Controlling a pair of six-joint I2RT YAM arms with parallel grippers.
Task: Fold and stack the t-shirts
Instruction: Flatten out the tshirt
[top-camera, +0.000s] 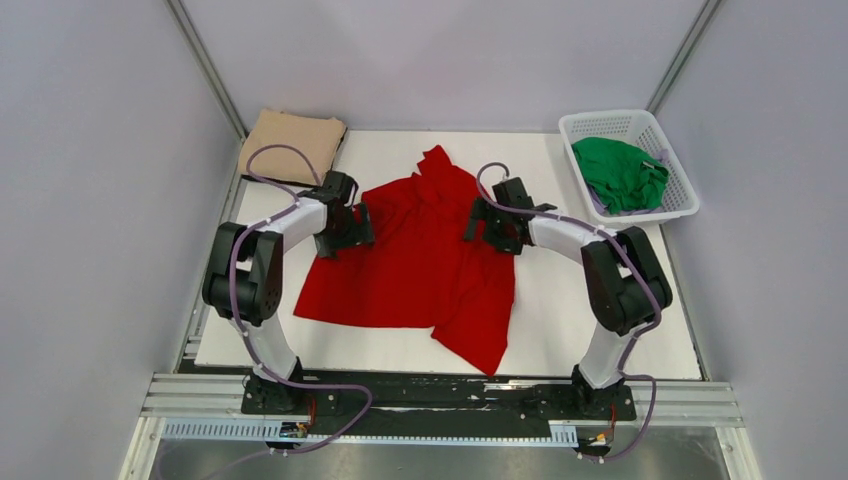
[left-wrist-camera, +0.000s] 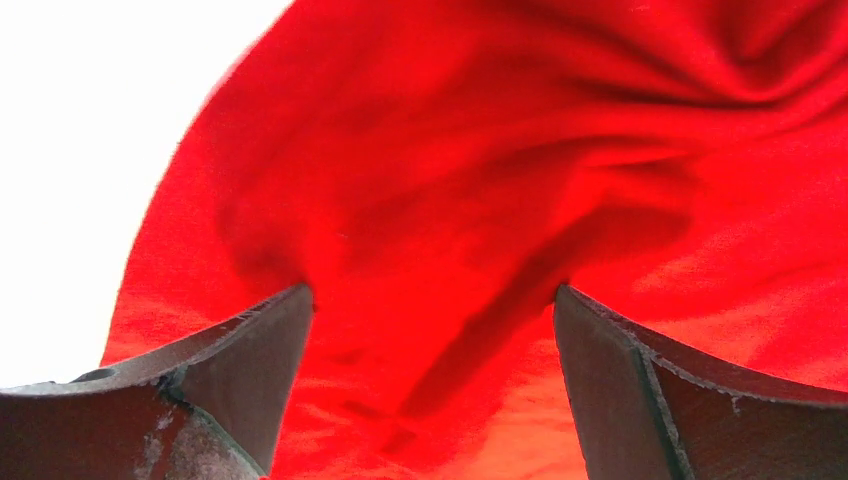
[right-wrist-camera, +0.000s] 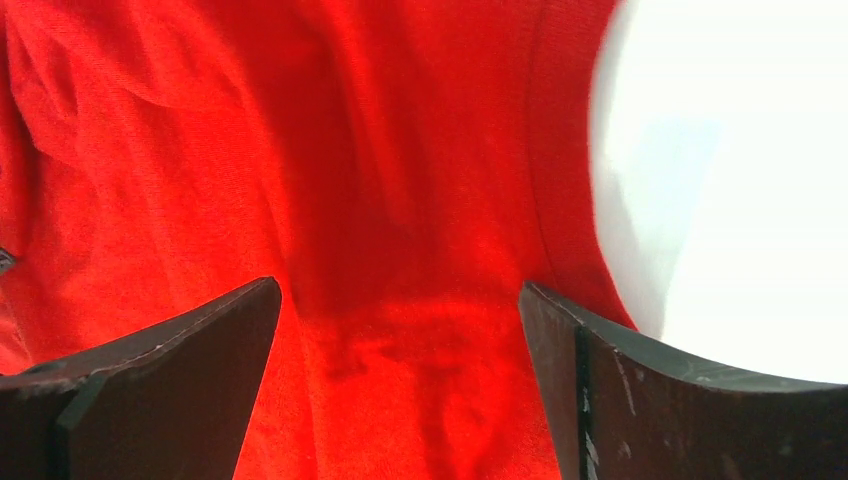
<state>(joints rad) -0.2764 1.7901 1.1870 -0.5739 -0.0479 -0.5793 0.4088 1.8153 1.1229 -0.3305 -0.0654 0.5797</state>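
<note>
Cloth fills both wrist views: the red shirt (top-camera: 420, 270) lies rumpled across the middle of the surface (top-camera: 590, 320). Its long axis runs from the far edge to the near edge, and one flap trails toward the near edge on the right. The left pincer (top-camera: 352, 228) sits at the shirt's left side, the right pincer (top-camera: 485, 225) just inside its right side. They are roughly level with each other across the far half, so each arm has its own side and neither is nearer. Both wrist views show the fingers (left-wrist-camera: 250, 350) spread wide, tips down at red cloth, nothing clamped between them. Whether the tips press the fabric I cannot tell. Both arms reach forward with elbows bent out and wrists turned inward toward the shirt. The tan shirt (top-camera: 292, 145) sits folded at the far left corner, and the green shirt (top-camera: 618, 172) is bunched in the basket (top-camera: 605, 125) at the far right corner. My read: the next move calls for pinching both sides at once.
</note>
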